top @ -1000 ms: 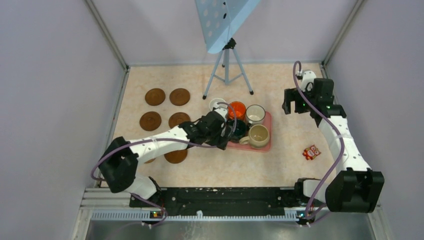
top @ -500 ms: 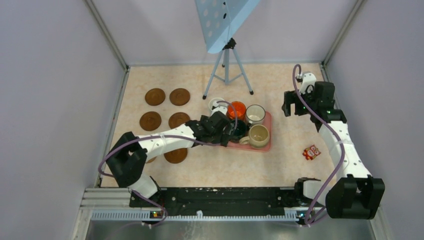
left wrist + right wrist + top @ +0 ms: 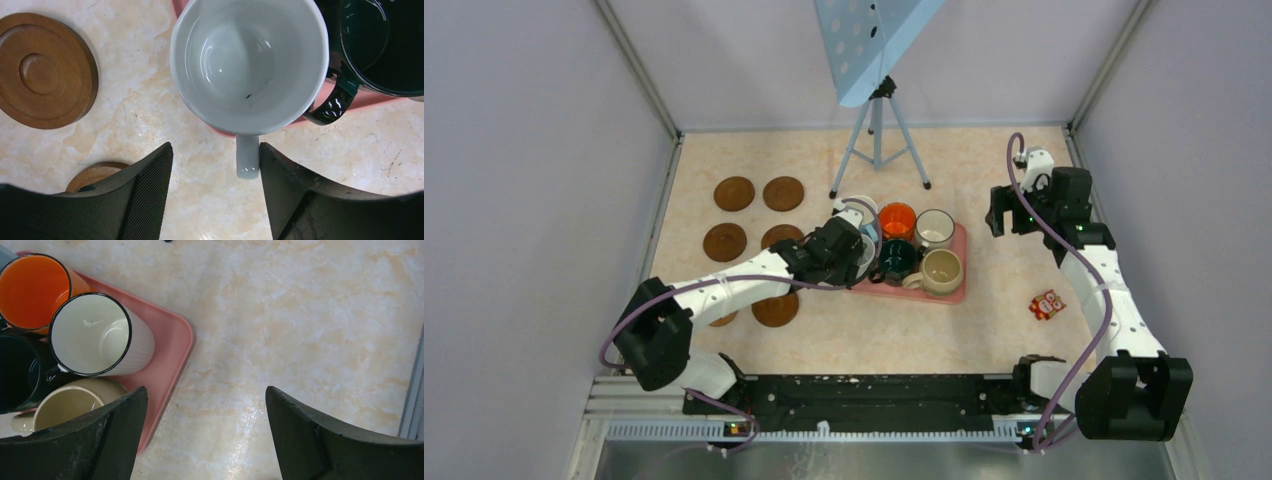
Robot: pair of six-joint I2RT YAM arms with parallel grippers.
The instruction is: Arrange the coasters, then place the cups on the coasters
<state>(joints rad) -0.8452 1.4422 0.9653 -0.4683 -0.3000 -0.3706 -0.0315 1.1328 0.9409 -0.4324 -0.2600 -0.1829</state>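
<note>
We see the left tool point(image 3: 215, 150) spread astride the handle of a white cup point(image 3: 250, 60) at the left edge of the pink tray point(image 3: 175, 350). In the wrist view the handle points down the frame between the two fingers point(image 3: 150, 190). It sits close against the finger on the right of the picture and well clear of the other, so nothing is pinched. The cup's base overlaps the tray's rim; we cannot tell whether it rests there or is lifted.

To its right in that view stands the dark green cup point(image 3: 375, 45), its handle just beside the white cup's wall. The orange cup point(image 3: 32, 292), the dark-rimmed white cup point(image 3: 92, 335) and the beige cup point(image 3: 70, 407) crowd the same tray. A second white cup point(image 3: 859, 208) sits at the tray's upper-left corner in the overhead view.

The coasters point(image 3: 734, 193) lie on the bench point(image 3: 984, 170) left of the tray. Four make a block at centre left of the overhead frame and two lie lower, partly under the left arm. None carries a cup.

The right tool point(image 3: 206, 390) hangs at the right of the overhead frame with its fingers wide apart — over bare bench, beside the tray's right edge and holding nothing.
</note>
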